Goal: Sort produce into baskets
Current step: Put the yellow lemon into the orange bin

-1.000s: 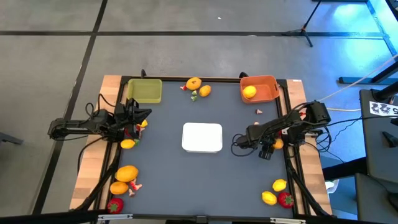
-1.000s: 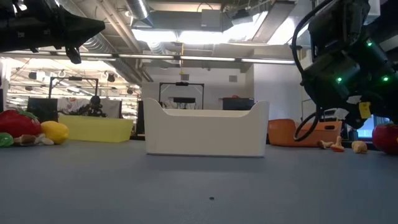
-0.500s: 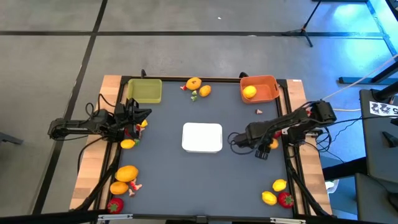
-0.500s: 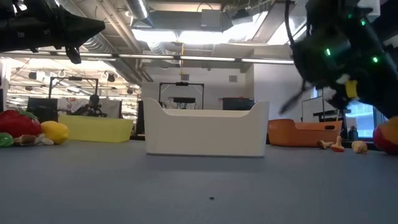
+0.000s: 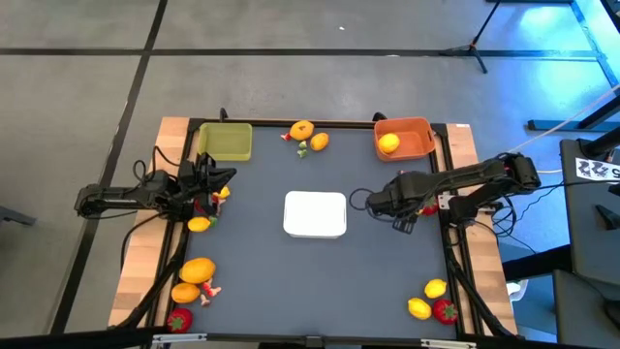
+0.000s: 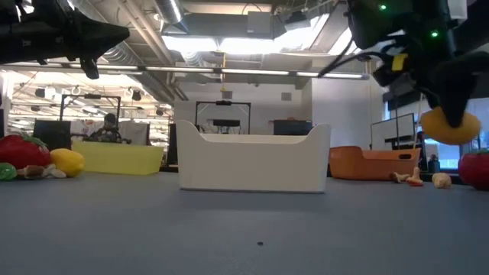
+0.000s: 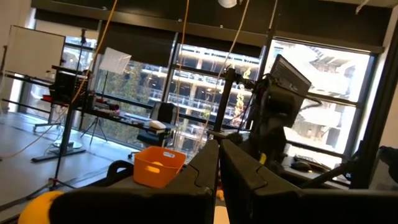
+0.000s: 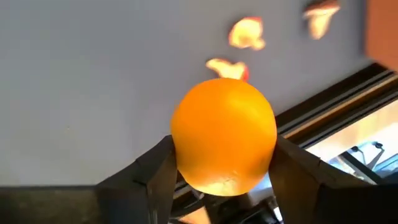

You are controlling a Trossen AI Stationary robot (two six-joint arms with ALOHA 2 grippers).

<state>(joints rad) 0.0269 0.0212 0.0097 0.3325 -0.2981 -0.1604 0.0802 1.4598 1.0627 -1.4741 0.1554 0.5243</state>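
My right gripper (image 5: 403,224) hangs over the table's right part, shut on a round orange fruit (image 8: 224,135), which also shows in the low view as the orange fruit (image 6: 451,127) above the table. The orange basket (image 5: 405,138) stands at the far right with a yellow fruit (image 5: 388,143) in it. The yellow-green basket (image 5: 226,142) stands at the far left. My left gripper (image 5: 209,175) waits shut above the table's left edge, holding nothing. My right gripper pinches the orange fruit by two opposite sides (image 8: 181,155) between its two fingers (image 8: 155,171). The fingers come from above, pointing steeply down. The fruit hangs between them, lifted clear of the table.
A white tray (image 5: 315,214) lies mid-table. Two fruits (image 5: 302,129) sit at the far edge between the baskets. More fruits lie near left (image 5: 198,270) and near right (image 5: 435,288), one yellow piece (image 5: 199,224) by the left arm. Small scraps (image 5: 403,174) lie near the orange basket.
My right gripper has risen and shifted a little toward the table's left, tipping to point more steeply down. It has carried the orange fruit up from the table's right side, so the fruit now hangs clear.
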